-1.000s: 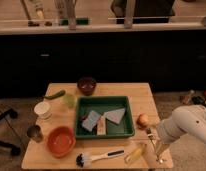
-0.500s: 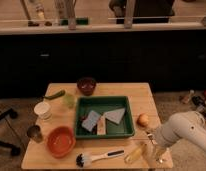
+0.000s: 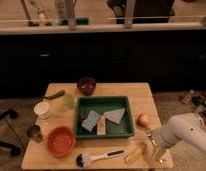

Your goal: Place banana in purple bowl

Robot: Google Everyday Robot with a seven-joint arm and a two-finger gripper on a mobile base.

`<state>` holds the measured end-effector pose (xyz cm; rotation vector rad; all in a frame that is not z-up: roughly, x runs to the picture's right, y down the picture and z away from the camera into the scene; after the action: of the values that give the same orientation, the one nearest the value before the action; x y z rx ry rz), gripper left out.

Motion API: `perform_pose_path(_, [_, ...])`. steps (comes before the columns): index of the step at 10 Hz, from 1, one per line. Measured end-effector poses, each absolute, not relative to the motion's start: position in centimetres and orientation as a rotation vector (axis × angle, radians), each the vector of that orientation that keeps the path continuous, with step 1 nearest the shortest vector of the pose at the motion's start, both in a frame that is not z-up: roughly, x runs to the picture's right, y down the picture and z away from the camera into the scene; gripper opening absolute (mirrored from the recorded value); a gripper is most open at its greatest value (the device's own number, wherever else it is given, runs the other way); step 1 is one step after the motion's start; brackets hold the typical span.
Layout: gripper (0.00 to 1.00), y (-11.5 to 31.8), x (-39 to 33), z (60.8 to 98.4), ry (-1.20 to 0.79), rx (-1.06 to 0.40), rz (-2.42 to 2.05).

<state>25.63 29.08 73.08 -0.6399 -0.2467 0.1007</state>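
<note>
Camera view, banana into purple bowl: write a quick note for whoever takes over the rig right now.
Gripper: low over the table's front right corner, just right of the banana.
Banana: lying on the table, not lifted.
Purple bowl: at the table's back, behind the green tray, no banana inside.
Done: nothing placed.
Left: grasp, carry, set in bowl.

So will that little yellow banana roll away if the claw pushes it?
Probably not: the small curved yellow banana lies flat on the wooden table, and its bend should make it spin rather than roll. It looks slim, so likely light. The claw sits just beside it near the table's front edge, so a push might slide it off.
</note>
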Motion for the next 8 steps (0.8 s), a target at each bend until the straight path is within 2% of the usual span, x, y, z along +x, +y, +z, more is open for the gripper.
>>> perform_pose_path(8, [0.78, 31.9, 21.5, 73.3, -0.266, -0.68, -0.183])
